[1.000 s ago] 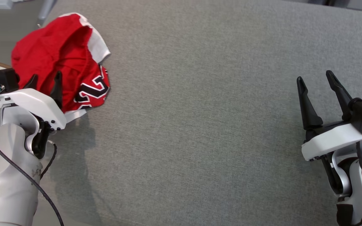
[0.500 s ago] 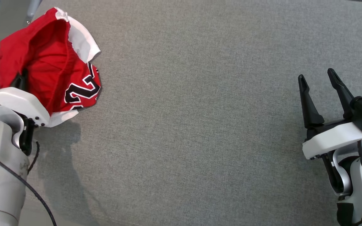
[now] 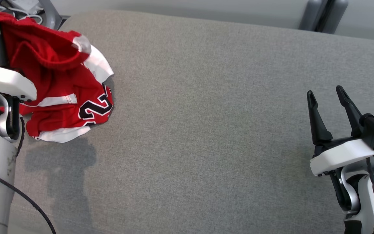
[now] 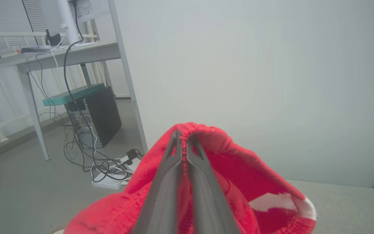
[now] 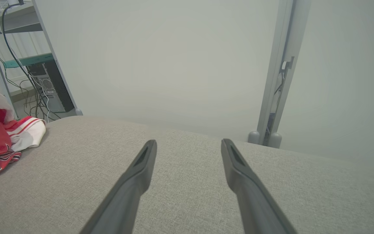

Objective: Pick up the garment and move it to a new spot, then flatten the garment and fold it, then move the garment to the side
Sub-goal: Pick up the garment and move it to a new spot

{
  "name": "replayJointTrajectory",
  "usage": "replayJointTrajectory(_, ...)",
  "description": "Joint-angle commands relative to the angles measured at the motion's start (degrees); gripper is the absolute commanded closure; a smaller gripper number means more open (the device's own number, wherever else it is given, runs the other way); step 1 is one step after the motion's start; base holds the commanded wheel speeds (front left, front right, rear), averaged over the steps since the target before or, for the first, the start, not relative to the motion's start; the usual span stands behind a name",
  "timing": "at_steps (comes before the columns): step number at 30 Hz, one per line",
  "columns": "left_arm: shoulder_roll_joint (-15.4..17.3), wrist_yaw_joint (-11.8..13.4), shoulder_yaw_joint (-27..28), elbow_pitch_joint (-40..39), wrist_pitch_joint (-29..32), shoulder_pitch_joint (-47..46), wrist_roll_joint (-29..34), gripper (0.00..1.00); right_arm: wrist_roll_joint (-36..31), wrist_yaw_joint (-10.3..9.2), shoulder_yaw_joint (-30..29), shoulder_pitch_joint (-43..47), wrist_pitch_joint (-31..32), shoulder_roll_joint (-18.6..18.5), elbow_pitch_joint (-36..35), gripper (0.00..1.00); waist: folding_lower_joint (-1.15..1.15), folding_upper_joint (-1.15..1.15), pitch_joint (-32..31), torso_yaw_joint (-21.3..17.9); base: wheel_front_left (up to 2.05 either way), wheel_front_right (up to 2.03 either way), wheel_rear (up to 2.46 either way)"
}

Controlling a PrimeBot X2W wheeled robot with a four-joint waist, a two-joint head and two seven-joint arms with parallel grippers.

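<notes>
Red knit w/ white trim. Items listed L to R.

1. Left gripper (image 4: 182, 140): far L edge of the head view, raised. Jaws pressed together, pinching a gathered red edge of the garment (prob. an elastic waistband).

2. Garment (image 3: 60, 97): at the L end of the grey upholstered surface (image 3: 206, 136). Top edge hoisted in the pinch, the rest hanging crumpled below. Can't tell if the lower white hem touches the fabric.
Handling, est.: light, soft, limp; will sag and bunch, not slippery, not fragile. The one-point hold suits carrying only. For flattening, best taken at two corners of the waistband or hem, spread apart.
Writing: black numeral outlined in white, reads as a "2"; the rest is lost in a fold. No brand label legible.

3. Right gripper (image 3: 324, 90): far R, well apart from the garment, over bare surface. Jaws spread wide, nothing between them.
</notes>
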Motion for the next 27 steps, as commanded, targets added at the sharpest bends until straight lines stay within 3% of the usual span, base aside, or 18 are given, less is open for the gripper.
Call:
replayJointTrajectory(1, 0.03, 1.3, 0.14, -5.5, -0.27, 2.78, 0.45, 1.0, 0.4, 0.0, -0.29, 0.93, -0.62, 0.08, 0.03, 0.0, 0.0, 0.0, -2.21, -0.92, 0.0, 0.0, 0.0)
replayJointTrajectory(15, -1.55, 9.26, -2.09, -47.18, 9.96, 24.24, 0.6, 1.0, 1.06, 0.0, -0.43, 2.27, -1.01, 1.17, -1.19, 0.0, 0.0, 0.0, -5.48, -7.16, 0.0, 0.0, 0.0)
replayJointTrajectory(21, -3.18, 9.56, -6.07, -54.2, 12.35, 27.14, 1.51, 1.0, 1.59, 0.0, 0.29, 1.96, -0.7, 1.31, -1.73, 0.0, 0.0, 0.0, -5.47, -12.54, 0.0, 0.0, 0.0)
replayJointTrajectory(27, -6.9, 7.46, -13.09, -54.59, 14.49, 25.11, 1.82, 1.0, 2.89, 0.0, 0.32, 2.19, -1.13, 1.4, -2.29, 0.0, 0.0, 0.0, -3.93, -21.11, 0.0, 0.0, 0.0)
